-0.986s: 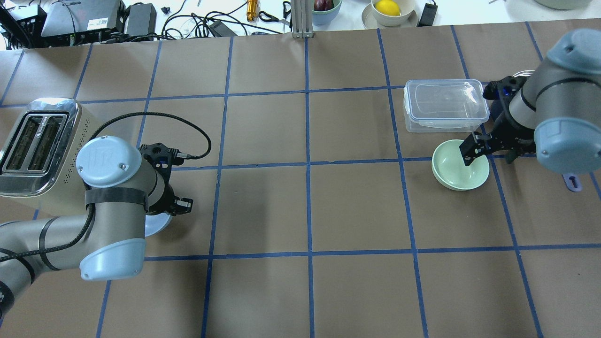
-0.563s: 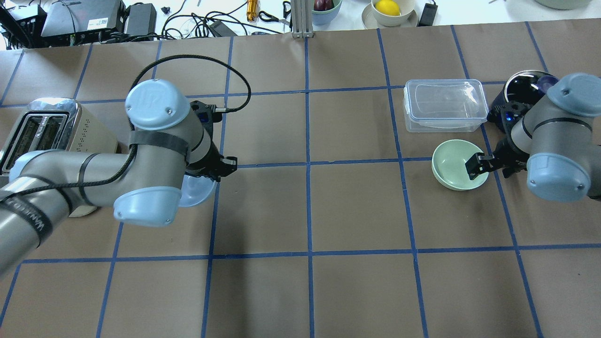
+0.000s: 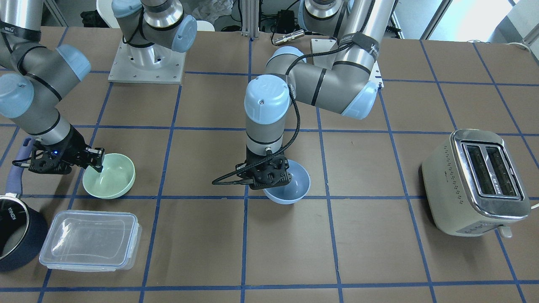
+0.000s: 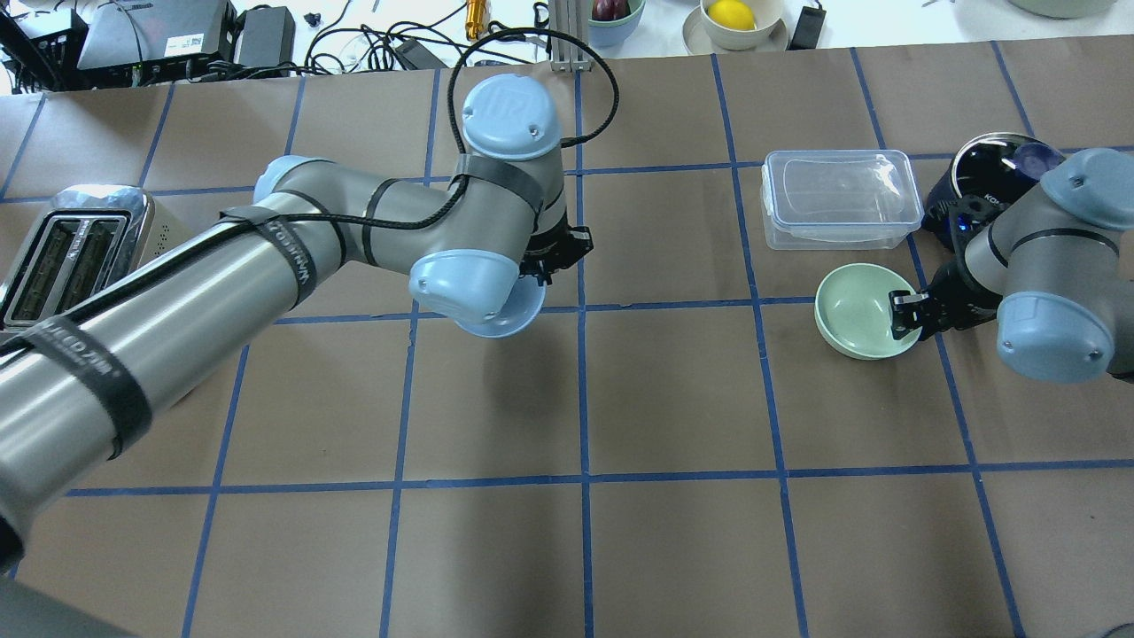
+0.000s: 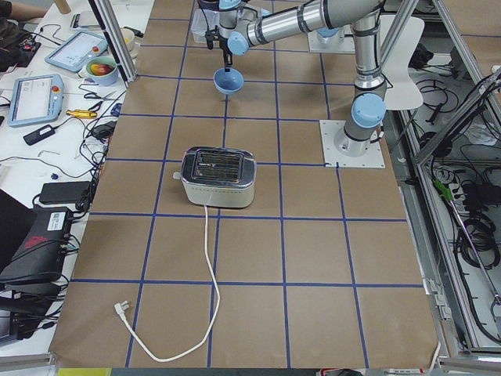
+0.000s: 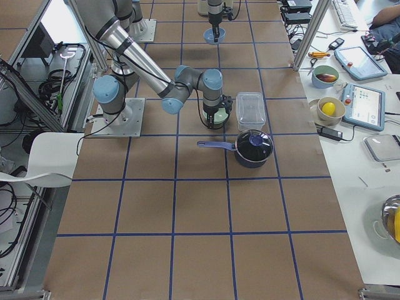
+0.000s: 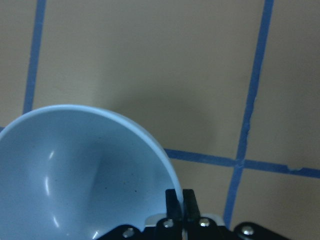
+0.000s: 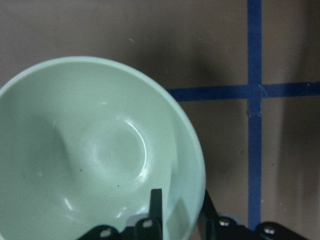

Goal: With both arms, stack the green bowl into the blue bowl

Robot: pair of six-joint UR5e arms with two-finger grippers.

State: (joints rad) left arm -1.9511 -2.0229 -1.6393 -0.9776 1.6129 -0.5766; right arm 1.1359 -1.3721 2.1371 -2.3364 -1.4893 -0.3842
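I have the left gripper [image 3: 269, 182] pinched down on the rim of the blue bowl [image 3: 297, 185]. In the left wrist view its two fingers [image 7: 173, 200] sit almost touching, with only the rim's edge between them. The bowl hangs upright, mouth up, around the middle of the table [image 3: 379, 252], over a blue tape line [image 4: 673, 307] and close to a crossing. The soft shadow spread round it suggests it is off the paper, though I can't tell by how much.

The right gripper [image 4: 904, 316] is at the green bowl [image 4: 852, 310], which rests on the paper on the robot's right side. Its jaws stand parted and straddle the rim: one finger [image 8: 156, 207] is inside the bowl and the other outside, and I see a gap between the inner finger and the wall. As far as I can see, it grips nothing.

That corner is tight. The green bowl's far edge lies just beside the clear lidded box [image 4: 837, 197], not touching it. The navy saucepan [image 4: 983, 173] stands beside the box behind the right wrist, and its handle [image 3: 19, 164] lies close by the gripper's outer side.

The two bowls are well apart, with brown paper and tape lines between them, and the same on the operators' side of both. The toaster [image 4: 71, 257] stands well off on the robot's left
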